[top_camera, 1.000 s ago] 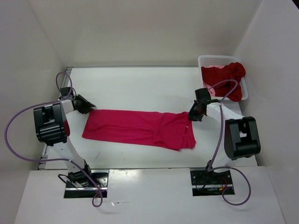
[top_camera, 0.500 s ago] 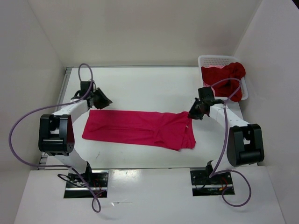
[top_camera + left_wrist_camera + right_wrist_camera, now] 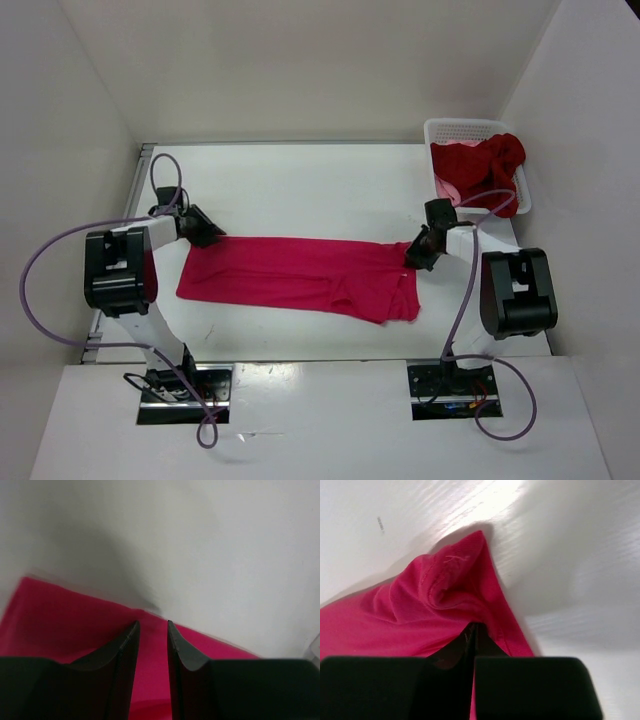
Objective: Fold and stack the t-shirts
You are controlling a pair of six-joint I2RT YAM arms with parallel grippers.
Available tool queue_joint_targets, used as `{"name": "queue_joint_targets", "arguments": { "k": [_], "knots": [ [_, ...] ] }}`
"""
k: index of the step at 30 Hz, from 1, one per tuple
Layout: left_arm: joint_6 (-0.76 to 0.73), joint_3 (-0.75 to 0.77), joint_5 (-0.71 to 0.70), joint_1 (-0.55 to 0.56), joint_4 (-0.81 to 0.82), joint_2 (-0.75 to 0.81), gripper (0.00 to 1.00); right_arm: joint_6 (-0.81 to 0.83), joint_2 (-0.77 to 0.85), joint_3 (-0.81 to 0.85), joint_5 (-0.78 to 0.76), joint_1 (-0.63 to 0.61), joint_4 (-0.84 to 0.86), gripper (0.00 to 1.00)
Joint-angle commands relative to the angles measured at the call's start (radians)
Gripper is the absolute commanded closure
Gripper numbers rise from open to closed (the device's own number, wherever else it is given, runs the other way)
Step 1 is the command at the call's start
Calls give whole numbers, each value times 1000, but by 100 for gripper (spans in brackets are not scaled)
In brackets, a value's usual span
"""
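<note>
Across the middle of the worktop (image 3: 300, 185) lies the magenta t-shirt (image 3: 300, 272), a long folded strip with bare surface on its far and near sides. The dark red t-shirt (image 3: 492, 160) and salmon-pink t-shirt (image 3: 452, 190) are bunched in the white basket (image 3: 465, 127) at far right, largely hidden. The right tool (image 3: 471, 625) is clenched on the strip's far-right corner. The left tool (image 3: 152, 624) stands slightly parted over its far-left edge.

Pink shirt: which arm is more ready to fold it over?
Right, probably: the right gripper is shut on a corner of the shirt; the left gripper hangs open over the other end, gripping nothing.
</note>
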State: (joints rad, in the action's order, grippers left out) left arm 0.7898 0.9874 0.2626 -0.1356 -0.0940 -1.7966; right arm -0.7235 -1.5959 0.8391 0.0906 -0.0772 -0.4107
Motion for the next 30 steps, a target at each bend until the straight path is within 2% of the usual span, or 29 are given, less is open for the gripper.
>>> {"name": "queue_joint_targets", "arguments": {
  "k": [1, 5, 10, 12, 14, 15, 19, 24, 30],
  "knots": [
    [-6, -15, -3, -54, 14, -17, 64, -23, 44, -38, -52, 25, 1, 97],
    [-24, 20, 21, -79, 1, -30, 64, -24, 102, -34, -13, 25, 10, 77],
    [-24, 29, 36, -79, -1, 72, 64, 33, 232, 78, -9, 25, -114, 68],
    [-24, 40, 36, -46, -1, 112, 64, 45, 261, 87, 21, 13, -128, 68],
    [-24, 40, 36, -15, -10, 126, 64, 24, 272, 46, 60, -22, -128, 76],
    [-24, 40, 36, 4, -10, 135, 64, 9, 272, 26, 69, -45, -108, 84],
    [-24, 10, 47, 99, -21, 144, 64, -62, 196, -72, 101, -125, -9, 97],
    [-15, -53, 38, 99, -10, 155, 64, -94, 131, -106, 41, -125, 41, 97],
    [-4, -104, 38, 71, 0, 146, 64, -105, 189, -156, -25, -125, 0, 95]
  ]
}}
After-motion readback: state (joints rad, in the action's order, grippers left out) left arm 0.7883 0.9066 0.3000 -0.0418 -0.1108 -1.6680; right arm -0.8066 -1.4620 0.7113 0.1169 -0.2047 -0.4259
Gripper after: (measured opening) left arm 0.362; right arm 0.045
